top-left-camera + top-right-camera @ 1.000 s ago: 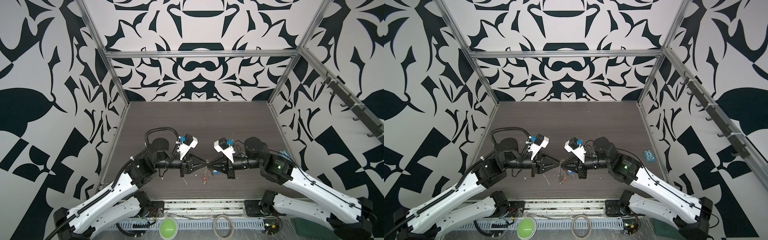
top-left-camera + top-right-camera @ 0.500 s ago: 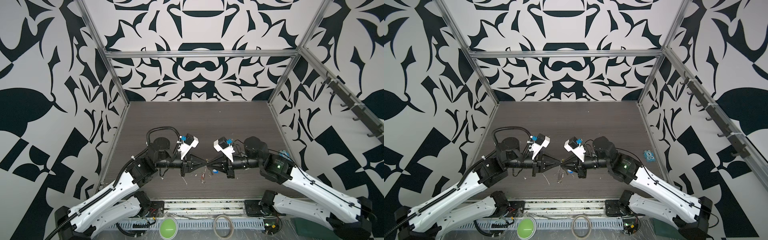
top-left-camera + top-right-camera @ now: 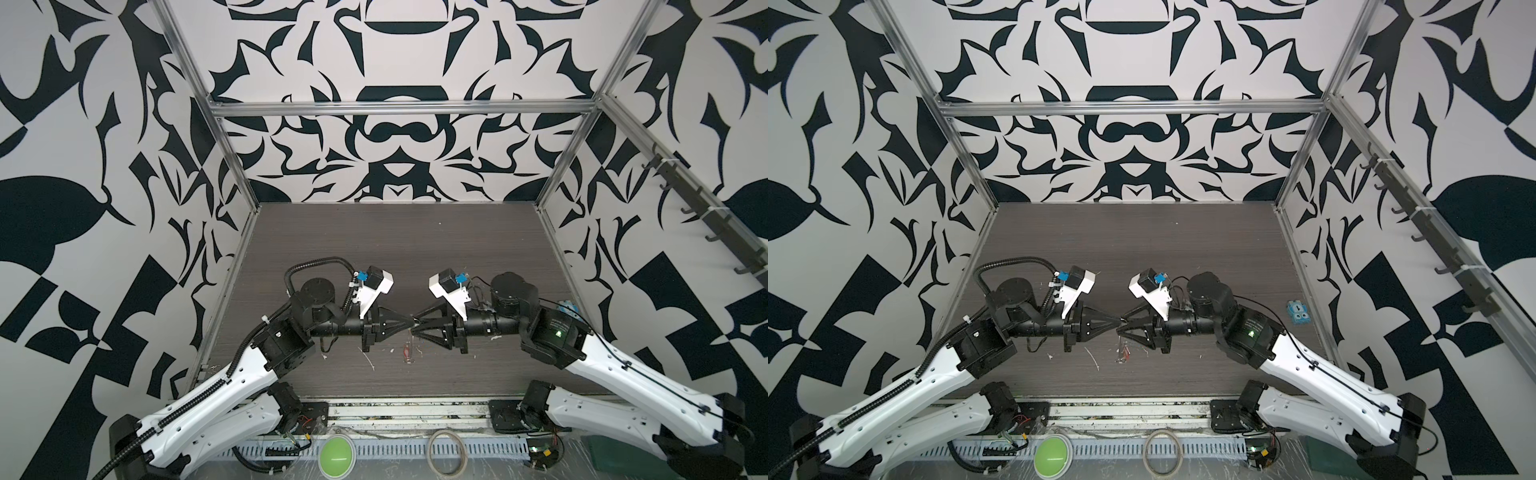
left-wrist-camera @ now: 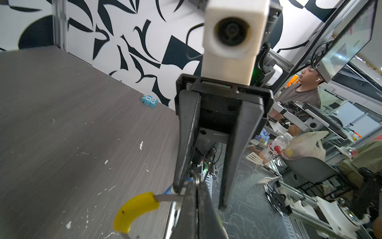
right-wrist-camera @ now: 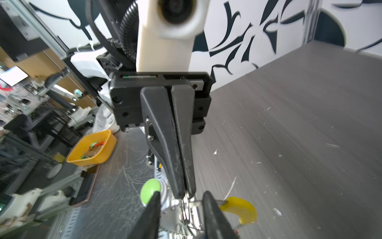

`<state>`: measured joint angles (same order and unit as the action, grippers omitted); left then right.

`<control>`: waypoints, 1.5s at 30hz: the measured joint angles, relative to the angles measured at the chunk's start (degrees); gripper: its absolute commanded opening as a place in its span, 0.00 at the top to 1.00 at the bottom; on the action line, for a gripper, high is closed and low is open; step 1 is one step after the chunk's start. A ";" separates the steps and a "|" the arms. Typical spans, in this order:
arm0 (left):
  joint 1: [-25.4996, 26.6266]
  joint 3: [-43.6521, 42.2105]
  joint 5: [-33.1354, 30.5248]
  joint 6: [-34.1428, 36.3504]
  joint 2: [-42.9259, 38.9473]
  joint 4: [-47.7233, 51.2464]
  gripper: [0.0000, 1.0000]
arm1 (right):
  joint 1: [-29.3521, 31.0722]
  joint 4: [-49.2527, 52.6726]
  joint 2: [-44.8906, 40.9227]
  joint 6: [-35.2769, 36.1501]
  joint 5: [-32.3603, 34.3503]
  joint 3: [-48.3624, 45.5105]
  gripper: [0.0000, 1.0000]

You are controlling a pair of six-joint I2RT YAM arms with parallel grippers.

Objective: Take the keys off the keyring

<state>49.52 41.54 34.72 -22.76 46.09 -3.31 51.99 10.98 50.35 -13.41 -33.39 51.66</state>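
The keyring shows as a grey wire with a yellow sleeve (image 4: 136, 209) (image 5: 239, 209), held above the table near its front. My left gripper (image 4: 196, 184) (image 3: 408, 324) is shut on the wire right beside the sleeve. Facing it tip to tip, my right gripper (image 5: 182, 194) (image 3: 417, 326) is open, its fingers standing on either side of the left gripper's tip and holding nothing. The keys (image 5: 186, 224) are silver and hang under the two tips. In both top views they show as a small reddish bunch (image 3: 406, 351) (image 3: 1123, 350). Most of the wire loop is hidden.
A small blue toy block (image 3: 1298, 312) (image 4: 149, 100) lies by the right wall. A green button (image 3: 337, 454) and a beige hoop (image 3: 446, 451) sit on the front rail. A yellow bin (image 5: 93, 149) stands off the table. White scuffs (image 3: 370, 363) mark the dark tabletop.
My right gripper has opened and let go of the keyring. My left gripper has closed fully on the wire. Both arms stay almost where they were.
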 measured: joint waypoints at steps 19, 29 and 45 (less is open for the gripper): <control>0.00 -1.75 -2.64 -1.99 -4.28 -5.44 1.00 | 0.02 -7.30 -1.40 -0.52 0.81 -5.09 0.52; 0.00 -1.86 -3.72 -2.78 -4.57 -6.47 1.00 | 0.15 -8.63 -0.26 -0.98 0.59 -5.20 0.95; 0.00 -5.31 -5.77 -4.50 -5.77 -10.12 1.00 | 0.24 -8.37 2.51 -0.37 -2.08 -5.09 1.00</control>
<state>49.52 36.23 28.95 -27.27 40.32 -13.43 52.23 2.61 52.86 -13.78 -35.46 46.57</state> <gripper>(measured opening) 0.044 0.061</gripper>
